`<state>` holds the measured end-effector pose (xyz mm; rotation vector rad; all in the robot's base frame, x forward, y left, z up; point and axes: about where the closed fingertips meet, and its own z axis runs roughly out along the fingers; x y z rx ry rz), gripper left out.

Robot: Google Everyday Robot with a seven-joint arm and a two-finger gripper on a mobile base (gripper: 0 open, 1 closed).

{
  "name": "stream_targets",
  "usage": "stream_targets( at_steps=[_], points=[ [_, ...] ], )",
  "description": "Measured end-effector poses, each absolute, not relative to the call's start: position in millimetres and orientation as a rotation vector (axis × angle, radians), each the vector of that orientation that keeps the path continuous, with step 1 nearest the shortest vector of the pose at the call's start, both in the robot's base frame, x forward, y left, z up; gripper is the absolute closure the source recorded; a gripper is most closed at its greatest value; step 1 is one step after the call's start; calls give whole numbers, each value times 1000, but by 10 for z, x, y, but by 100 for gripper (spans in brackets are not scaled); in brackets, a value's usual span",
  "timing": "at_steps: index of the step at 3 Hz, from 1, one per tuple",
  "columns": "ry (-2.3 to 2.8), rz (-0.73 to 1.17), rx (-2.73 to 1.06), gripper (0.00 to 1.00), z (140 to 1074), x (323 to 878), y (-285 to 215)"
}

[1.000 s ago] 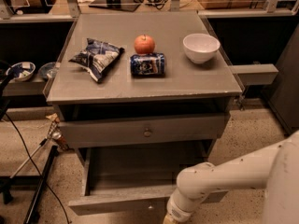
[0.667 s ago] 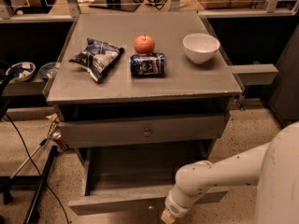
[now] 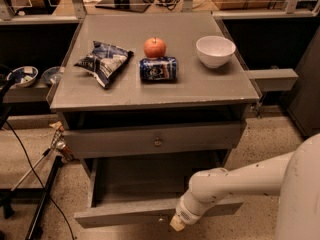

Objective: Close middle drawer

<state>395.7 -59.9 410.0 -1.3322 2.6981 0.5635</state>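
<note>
The middle drawer [image 3: 125, 216] is pulled far out of the grey cabinet, low in the camera view. Its shallow flat front faces me and its empty inside [image 3: 145, 179] shows. Its small centre knob [image 3: 161, 218] is just left of my gripper [image 3: 176, 224]. The gripper, at the end of my white arm [image 3: 235, 184], sits against the drawer front near its middle, at the bottom of the view. Above it, the taller-fronted top drawer [image 3: 158, 142] stands slightly out.
On the cabinet top [image 3: 210, 91] lie a chip bag [image 3: 104, 61], an apple [image 3: 155, 47], a blue can [image 3: 158, 69] and a white bowl [image 3: 215, 50]. A tripod leg and cables [image 3: 35, 184] are on the floor at left. A shelf [image 3: 272, 78] juts out at right.
My gripper has moved a little to the left along the middle drawer's front, closer to the knob. The drawer stays pulled out.
</note>
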Motion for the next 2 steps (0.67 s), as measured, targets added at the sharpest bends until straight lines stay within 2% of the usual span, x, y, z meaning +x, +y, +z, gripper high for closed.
stream_targets(
  at_steps=[2],
  points=[
    [2709, 560, -1344, 100, 3992, 3942, -588]
  ],
)
